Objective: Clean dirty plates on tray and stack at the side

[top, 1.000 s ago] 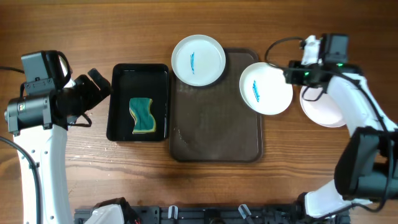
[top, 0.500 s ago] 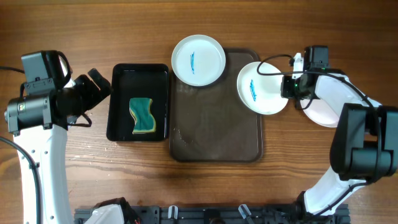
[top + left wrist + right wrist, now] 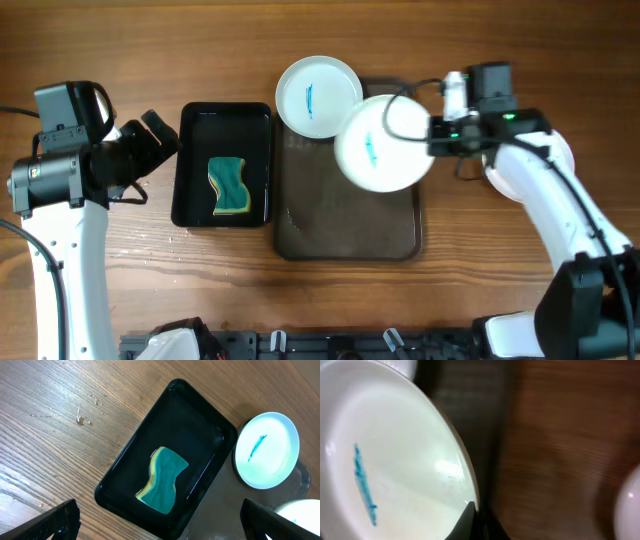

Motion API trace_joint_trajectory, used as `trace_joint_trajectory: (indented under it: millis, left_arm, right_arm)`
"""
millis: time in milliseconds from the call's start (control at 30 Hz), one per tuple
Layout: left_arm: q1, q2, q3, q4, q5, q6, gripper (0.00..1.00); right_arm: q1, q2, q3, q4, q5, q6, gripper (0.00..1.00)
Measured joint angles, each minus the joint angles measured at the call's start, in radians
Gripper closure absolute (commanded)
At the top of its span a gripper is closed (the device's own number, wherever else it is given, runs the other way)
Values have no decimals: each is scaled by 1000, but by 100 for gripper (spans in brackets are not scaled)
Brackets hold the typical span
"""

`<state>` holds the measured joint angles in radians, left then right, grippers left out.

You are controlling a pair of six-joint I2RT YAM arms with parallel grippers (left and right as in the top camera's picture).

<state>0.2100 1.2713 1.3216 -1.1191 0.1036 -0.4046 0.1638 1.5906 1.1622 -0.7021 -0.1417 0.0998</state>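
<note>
Overhead: right gripper [image 3: 431, 135] is clamped on the right rim of a dirty plate [image 3: 378, 143], blue smear facing up. The plate looks raised over the upper part of the brown tray [image 3: 350, 235], just beside the second dirty plate [image 3: 318, 95], which sits at the tray's top-left corner. Left gripper [image 3: 150, 152] hangs beside the black tub [image 3: 192, 170], fingers apart, holding nothing. Left wrist: sponge [image 3: 161, 480] lies inside the tub, untouched. The second plate is up right with its smear showing, and the held plate's edge peeks in at the bottom right. Right wrist: blurry, but a dark fingertip [image 3: 466, 521] pinches the plate's rim at the bottom. The plate fills the left side with the smear near its left part. Handling guess: the plate is rigid, glossy, light-ish, and probably breakable if dropped. An edge pinch lets it swing or slip, so grip deep on the rim and keep it level. The sponge is soft, likely wet, and should be taken across its narrow waist.
</note>
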Motion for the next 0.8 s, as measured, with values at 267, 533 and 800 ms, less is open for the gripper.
trace_joint_trajectory:
  millis: [267, 533, 800]
  left_arm:
    - [0, 0, 0, 0, 0, 0, 0]
    - [0, 0, 0, 0, 0, 0, 0]
    - [0, 0, 0, 0, 0, 0, 0]
  right_arm:
    - [296, 116, 1, 8, 30, 189, 96]
    - [331, 159, 1, 7, 124, 344, 96]
    - [284, 222, 1, -31, 113, 421, 96]
